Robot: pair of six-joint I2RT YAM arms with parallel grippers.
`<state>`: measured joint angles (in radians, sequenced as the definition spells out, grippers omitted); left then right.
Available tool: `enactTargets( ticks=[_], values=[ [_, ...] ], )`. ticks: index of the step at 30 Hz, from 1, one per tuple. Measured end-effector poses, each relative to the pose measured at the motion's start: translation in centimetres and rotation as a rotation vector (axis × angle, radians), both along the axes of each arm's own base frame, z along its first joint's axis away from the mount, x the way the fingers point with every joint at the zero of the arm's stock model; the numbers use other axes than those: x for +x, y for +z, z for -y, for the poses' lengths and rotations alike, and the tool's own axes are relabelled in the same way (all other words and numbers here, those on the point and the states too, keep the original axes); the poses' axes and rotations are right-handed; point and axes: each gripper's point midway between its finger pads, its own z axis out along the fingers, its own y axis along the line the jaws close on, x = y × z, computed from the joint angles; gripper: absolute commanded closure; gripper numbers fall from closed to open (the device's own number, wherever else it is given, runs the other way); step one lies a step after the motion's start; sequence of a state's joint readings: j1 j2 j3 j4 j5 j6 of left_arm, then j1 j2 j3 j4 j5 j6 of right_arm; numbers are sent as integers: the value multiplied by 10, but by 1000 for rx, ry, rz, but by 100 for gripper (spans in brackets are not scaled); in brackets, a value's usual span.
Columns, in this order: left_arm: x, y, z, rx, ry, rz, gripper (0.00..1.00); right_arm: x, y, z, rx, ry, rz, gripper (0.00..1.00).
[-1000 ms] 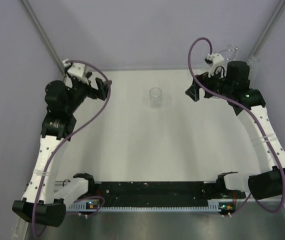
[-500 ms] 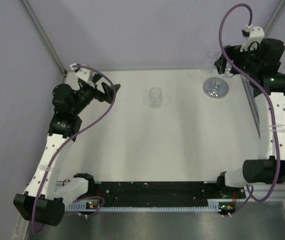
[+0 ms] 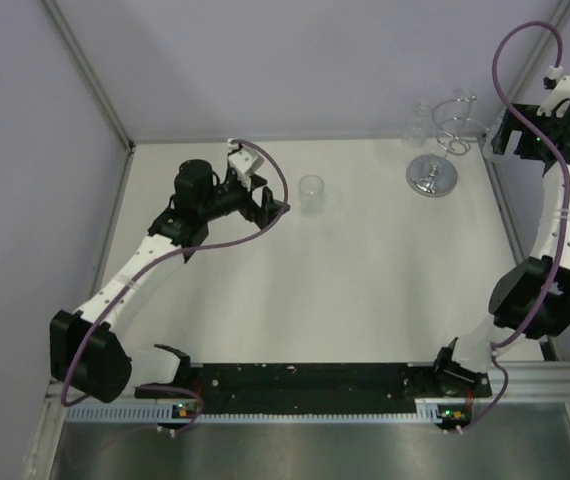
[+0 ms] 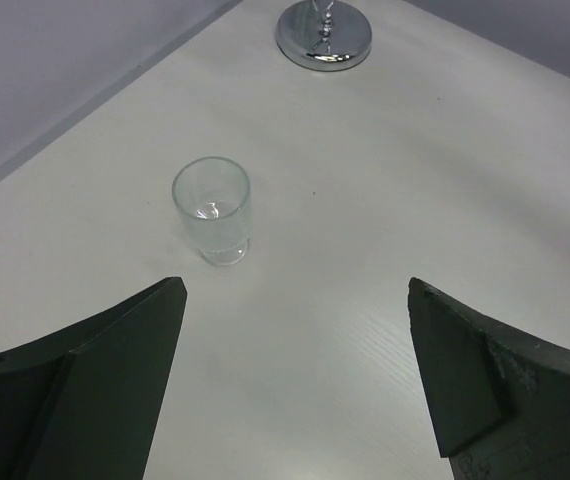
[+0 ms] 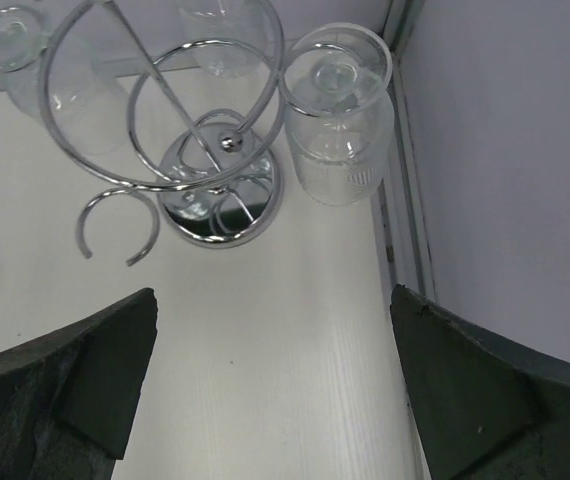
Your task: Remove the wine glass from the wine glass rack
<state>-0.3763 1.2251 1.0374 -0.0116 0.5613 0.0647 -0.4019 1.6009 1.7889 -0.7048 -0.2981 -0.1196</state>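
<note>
Because the wine glass (image 5: pixel 337 110) hangs bowl-down on the wine glass rack (image 5: pixel 255 215), right jaws hover released above it; left jaws released too.

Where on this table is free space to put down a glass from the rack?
The broad bare middle of the table, between the standing glass, the wine glass rack and the arm bases. The far right corner is crowded: rack, hanging glasses, right gripper.

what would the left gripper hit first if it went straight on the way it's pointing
Most likely the wine glass rack, after passing above the small clear glass standing just ahead of the left gripper, a little left of its centre line. The rack's round base lies farther on; exact depth is unclear.
</note>
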Motion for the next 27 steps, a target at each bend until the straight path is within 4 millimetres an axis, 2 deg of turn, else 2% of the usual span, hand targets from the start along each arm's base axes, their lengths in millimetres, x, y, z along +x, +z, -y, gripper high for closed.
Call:
enactTargets(
  ticks=[6, 9, 16, 23, 27],
  values=[
    [26, -35, 16, 70, -33, -48, 5, 36, -51, 27, -47, 31, -65, 2],
    [33, -41, 21, 89, -41, -54, 5, 52, -71, 34, -61, 53, -87, 2],
    [47, -39, 23, 134, -45, -11, 4, 80, -78, 48, -126, 97, -47, 1],
    [51, -46, 18, 184, -27, -9, 4, 97, -90, 52, -126, 112, -24, 1],
    [58, -39, 17, 205, -16, 11, 4, 106, -98, 55, -126, 117, -13, 1]
  ],
)
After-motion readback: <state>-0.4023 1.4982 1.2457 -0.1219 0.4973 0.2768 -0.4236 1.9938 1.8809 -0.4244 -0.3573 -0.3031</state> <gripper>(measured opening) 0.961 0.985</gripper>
